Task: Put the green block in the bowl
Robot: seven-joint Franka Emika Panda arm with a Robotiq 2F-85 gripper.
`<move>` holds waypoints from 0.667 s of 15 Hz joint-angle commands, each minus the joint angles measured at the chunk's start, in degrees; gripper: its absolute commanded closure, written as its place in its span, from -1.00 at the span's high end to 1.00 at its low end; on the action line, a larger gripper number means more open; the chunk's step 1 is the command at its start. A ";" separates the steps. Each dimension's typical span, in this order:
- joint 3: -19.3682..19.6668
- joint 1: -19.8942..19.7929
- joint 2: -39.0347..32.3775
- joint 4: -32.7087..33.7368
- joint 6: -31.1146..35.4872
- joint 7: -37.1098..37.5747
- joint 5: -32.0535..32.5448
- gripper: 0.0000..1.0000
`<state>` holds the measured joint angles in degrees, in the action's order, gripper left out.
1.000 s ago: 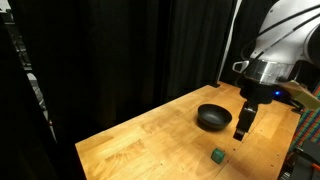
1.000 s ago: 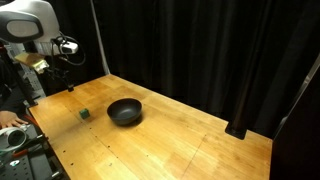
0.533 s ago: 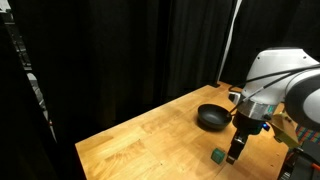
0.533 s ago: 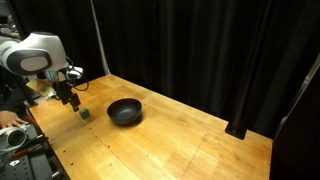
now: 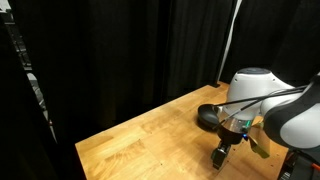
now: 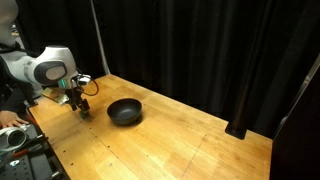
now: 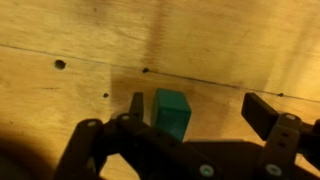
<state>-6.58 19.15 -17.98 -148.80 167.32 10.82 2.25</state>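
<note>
Jaws spread astride the block (image 7: 172, 113), low over the surface (image 7: 60, 35); nothing pinched.

Wrist view: block sat flat on bare wood, close by one finger, well apart from the other. Faces flat and square. Judged light, rigid, not fragile; smooth sides might slip, so best taken on two opposite faces, centred. Wood smooth, with a few small holes; a nudge would likely slide the block. In an exterior view: arm (image 5: 255, 95) bent low, block hidden under the jaws, bowl (image 5: 206, 115) near behind, partly covered. In an exterior view: bowl (image 6: 124, 110) stood apart from the jaws with open wood between. Block hard to make out there, close against the jaws. Black curtain (image 6: 200, 45) closed off the back.
</note>
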 commanded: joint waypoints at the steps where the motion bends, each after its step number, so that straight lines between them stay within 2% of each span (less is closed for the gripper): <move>1: 4.95 3.65 -3.09 4.47 -0.37 4.42 4.67 1.00; 2: 5.56 4.03 -3.58 5.07 -0.94 4.90 5.04 0.50; 3: 5.55 3.96 -3.81 5.24 -1.26 4.99 4.90 0.47; 4: 5.07 3.53 -3.98 5.39 -1.56 4.73 4.21 0.35; 5: 3.69 2.24 -3.64 4.95 -2.24 4.00 2.69 0.17; 10: 2.88 1.20 -1.32 3.75 -5.46 4.19 1.87 -0.60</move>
<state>-2.86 21.31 -21.40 -144.85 164.22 14.55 4.91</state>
